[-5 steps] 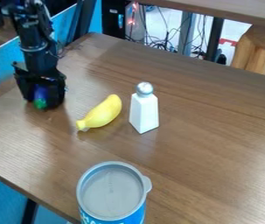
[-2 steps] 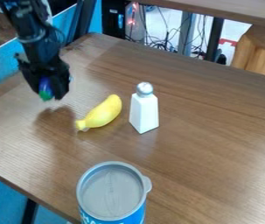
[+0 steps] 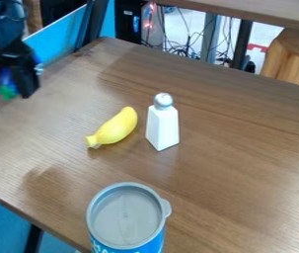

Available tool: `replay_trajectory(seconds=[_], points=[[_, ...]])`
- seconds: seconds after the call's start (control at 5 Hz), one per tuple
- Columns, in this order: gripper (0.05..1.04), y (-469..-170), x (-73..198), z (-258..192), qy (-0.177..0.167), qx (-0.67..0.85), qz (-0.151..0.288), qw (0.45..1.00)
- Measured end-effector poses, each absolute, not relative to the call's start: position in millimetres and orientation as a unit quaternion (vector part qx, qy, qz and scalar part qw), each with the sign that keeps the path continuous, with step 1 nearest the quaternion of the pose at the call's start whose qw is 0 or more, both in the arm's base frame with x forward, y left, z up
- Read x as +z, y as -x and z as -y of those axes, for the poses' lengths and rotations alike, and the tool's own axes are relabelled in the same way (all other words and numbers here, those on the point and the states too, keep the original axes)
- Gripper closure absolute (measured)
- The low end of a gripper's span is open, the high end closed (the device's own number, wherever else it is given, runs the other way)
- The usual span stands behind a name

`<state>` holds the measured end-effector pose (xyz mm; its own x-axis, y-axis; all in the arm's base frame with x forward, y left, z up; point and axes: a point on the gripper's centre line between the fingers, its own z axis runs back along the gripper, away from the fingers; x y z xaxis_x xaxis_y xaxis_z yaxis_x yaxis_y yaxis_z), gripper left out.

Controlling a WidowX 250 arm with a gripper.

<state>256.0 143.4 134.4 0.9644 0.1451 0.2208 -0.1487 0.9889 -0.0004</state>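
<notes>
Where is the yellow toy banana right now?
The yellow toy banana lies on the brown wooden table, just left of the white, silver-topped shaker in the camera view.

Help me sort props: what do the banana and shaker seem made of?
The banana seems satin plastic or rubber, by its even yellow and soft highlight. The shaker seems smooth plastic or ceramic, by its plain faces; its grey cap glints like metal.

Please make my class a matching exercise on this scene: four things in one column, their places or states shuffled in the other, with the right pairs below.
Things
1. Banana
2. Shaker
3. Lidded cup
4. Blue and green object

Places or states
A. Held in the jaws
B. At the bottom edge of the view
C. Lying on the table
D. Standing upright, silver-topped

Right pairs: 1-C, 2-D, 3-B, 4-A
</notes>
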Motion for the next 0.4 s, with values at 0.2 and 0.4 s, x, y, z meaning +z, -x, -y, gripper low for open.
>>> replay_trajectory(seconds=[0.2, 0.4], points=[[0.31, -221, 129, -149, -0.006, 0.064, 0.019, 0.998], [0.31, -208, 122, -147, 0.0, 0.031, -0.013, 0.999]])
